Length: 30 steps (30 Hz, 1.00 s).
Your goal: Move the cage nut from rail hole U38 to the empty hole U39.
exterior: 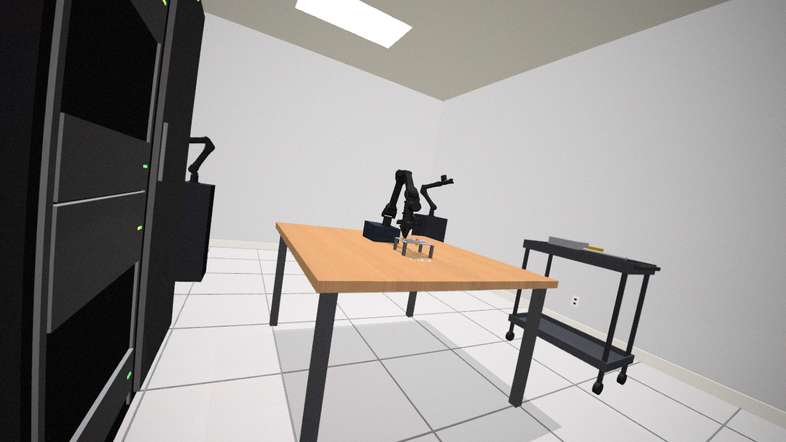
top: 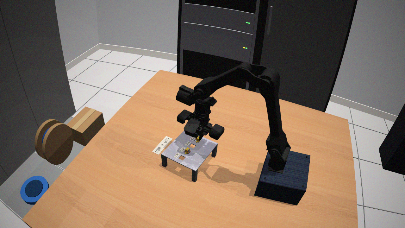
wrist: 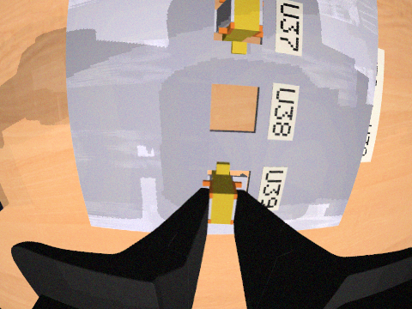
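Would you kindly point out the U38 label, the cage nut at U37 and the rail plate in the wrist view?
U38 label [wrist: 283,112]: wrist view, middle of the label.
Cage nut at U37 [wrist: 247,16]: wrist view, its yellow body.
Rail plate [wrist: 116,112]: wrist view, bare grey surface.

The rail plate [top: 198,161] [exterior: 409,240] [wrist: 116,112] stands on legs upon the table [top: 127,181] [exterior: 428,274]. Hole U38 [wrist: 234,108] lies between holes U37 and U39, and in the wrist view the U38 label [wrist: 283,112] is just right of its hole. One nut [top: 187,150] [wrist: 246,17] sits at U37; another [top: 197,139] [wrist: 222,208], between the gripper's fingertips, is at U39. In the top view, the arm's base block [top: 300,175] [exterior: 373,231] stands right of the plate.
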{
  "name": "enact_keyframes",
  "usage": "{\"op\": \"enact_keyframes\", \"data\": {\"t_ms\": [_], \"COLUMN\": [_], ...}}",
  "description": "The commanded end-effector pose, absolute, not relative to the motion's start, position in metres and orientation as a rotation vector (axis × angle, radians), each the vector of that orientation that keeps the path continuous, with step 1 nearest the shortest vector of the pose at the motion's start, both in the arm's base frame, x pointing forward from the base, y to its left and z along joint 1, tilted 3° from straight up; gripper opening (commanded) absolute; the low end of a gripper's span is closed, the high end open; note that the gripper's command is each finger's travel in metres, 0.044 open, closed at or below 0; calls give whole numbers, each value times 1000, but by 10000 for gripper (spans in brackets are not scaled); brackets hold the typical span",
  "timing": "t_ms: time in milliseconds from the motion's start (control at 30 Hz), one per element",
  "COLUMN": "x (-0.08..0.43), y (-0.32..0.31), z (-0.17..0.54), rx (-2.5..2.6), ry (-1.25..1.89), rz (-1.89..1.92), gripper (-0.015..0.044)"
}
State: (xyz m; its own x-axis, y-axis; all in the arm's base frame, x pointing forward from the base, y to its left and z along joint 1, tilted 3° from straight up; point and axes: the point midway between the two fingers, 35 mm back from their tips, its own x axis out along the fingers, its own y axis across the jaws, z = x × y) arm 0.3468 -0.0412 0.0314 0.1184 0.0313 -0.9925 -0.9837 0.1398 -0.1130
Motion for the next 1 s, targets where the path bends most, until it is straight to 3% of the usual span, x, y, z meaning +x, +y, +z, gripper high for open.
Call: {"op": "enact_keyframes", "data": {"t_ms": [0,967], "x": [346,346], "y": [-41,-41], "z": [30,29], "rx": [-1133,-1125], "ry": [1161,1173], "rz": [1049,1062], "gripper": [33,33]}}
